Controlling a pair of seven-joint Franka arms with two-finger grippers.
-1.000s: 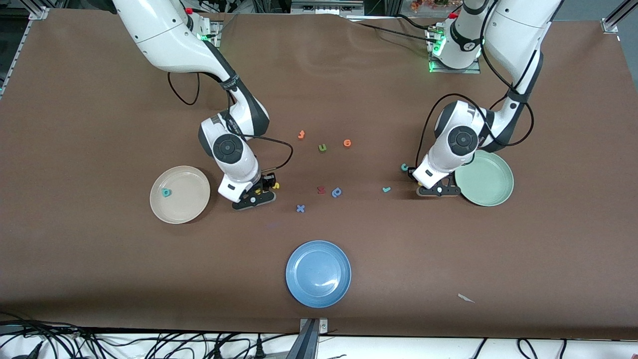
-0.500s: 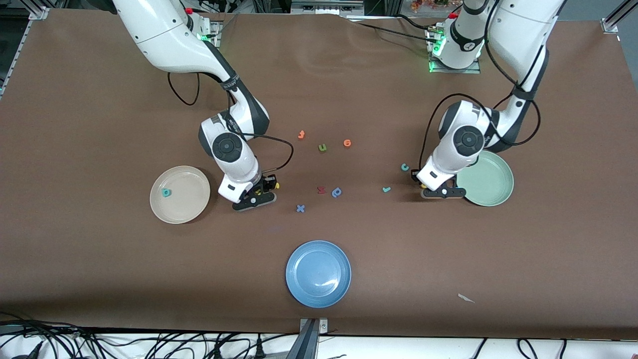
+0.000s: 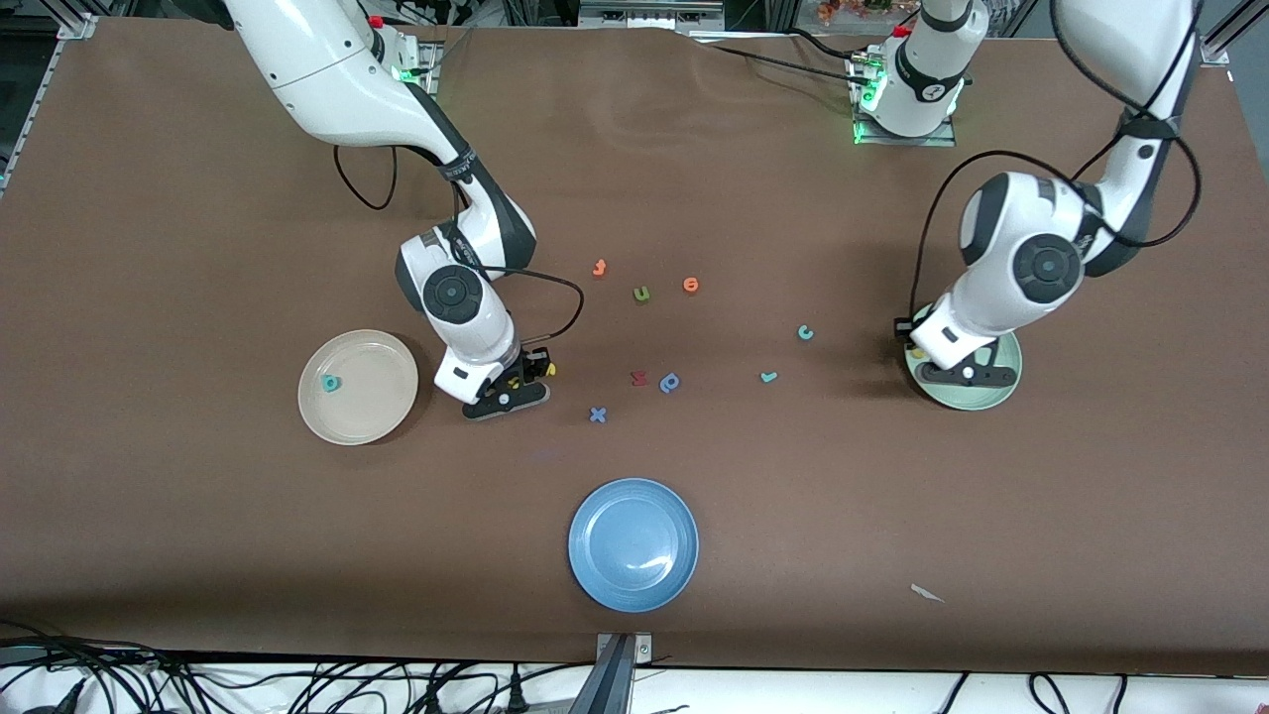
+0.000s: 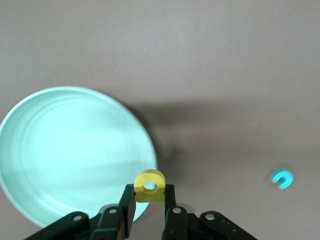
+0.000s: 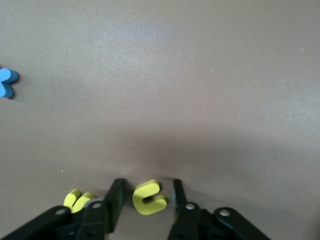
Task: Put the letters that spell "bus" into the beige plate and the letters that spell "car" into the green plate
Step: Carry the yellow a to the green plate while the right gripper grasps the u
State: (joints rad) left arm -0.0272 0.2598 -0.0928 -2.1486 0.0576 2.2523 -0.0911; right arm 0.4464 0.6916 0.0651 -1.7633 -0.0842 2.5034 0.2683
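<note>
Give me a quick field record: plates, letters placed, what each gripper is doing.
beige plate: teal b in it
green plate: no letter in it
left gripper: shut on yellow a, over the green plate's rim
right gripper: fingers either side of yellow s on table, not clamped
teal c, teal r: on table

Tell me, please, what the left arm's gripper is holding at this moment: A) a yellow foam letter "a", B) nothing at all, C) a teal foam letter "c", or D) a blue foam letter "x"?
A: the left wrist view shows the left gripper with its fingers clamped on the yellow foam letter "a", over the rim of the pale mint-green round plate.
</note>
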